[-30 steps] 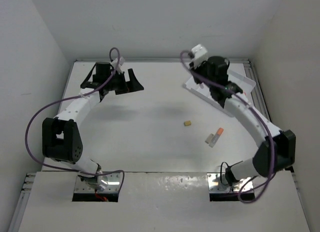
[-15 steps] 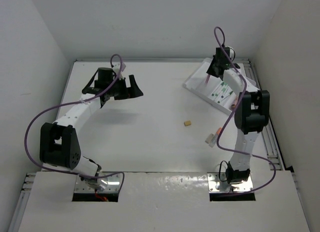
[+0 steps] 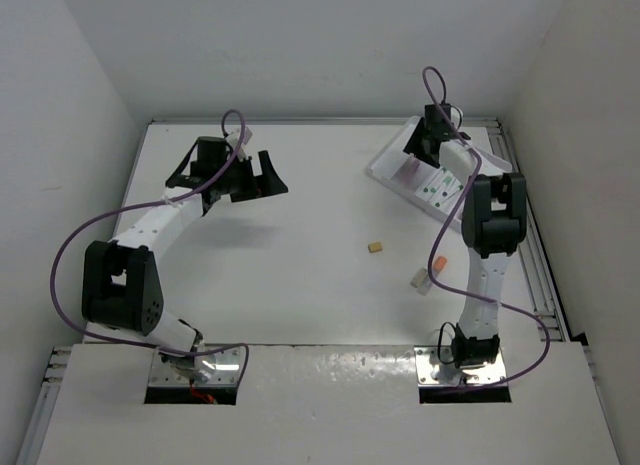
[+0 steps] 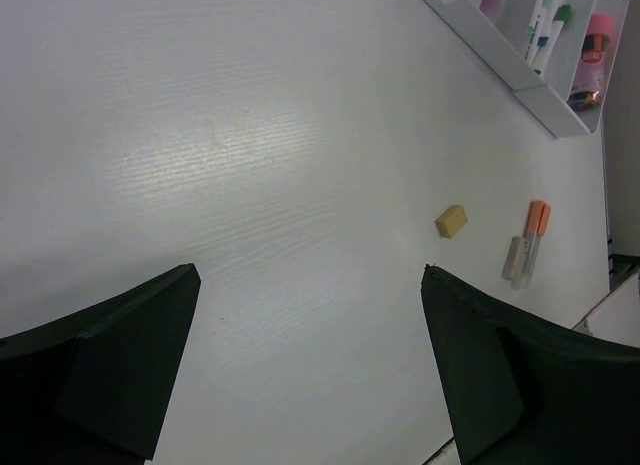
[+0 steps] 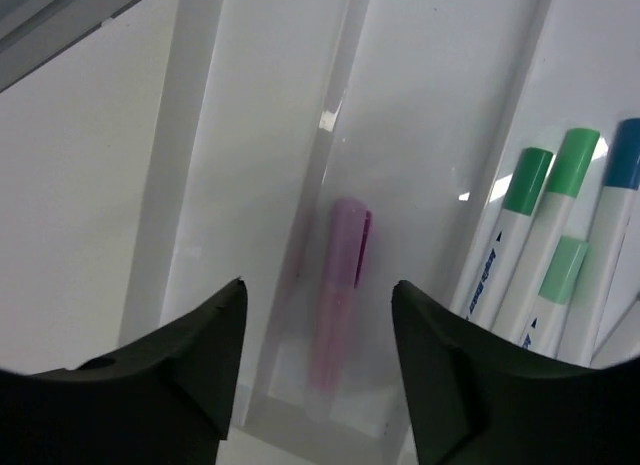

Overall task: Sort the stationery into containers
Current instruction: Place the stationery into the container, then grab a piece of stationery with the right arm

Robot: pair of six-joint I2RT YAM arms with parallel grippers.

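The white divided tray (image 3: 392, 178) lies at the far right of the table. My right gripper (image 3: 424, 148) hovers over its left end, open and empty. In the right wrist view its jaws (image 5: 318, 285) straddle a lilac stick (image 5: 338, 300) lying in a tray compartment (image 5: 195, 135), beside green-capped markers (image 5: 525, 235) and a blue-capped one (image 5: 620, 185). A tan eraser (image 3: 375, 247) and an orange-tipped marker (image 3: 437, 268) with a beige piece (image 3: 420, 279) beside it lie on the table. My left gripper (image 3: 262, 175) is open and empty at the far left.
The left wrist view (image 4: 308, 270) shows the eraser (image 4: 451, 220), the orange-tipped marker (image 4: 535, 230) and the tray (image 4: 500, 60) with a pink pen (image 4: 595, 50) in it. The enclosure walls stand close to the table's back, left and right edges.
My right arm has straightened and swung its gripper out over the tray's left compartment. My left gripper has shifted slightly toward the middle of the table.
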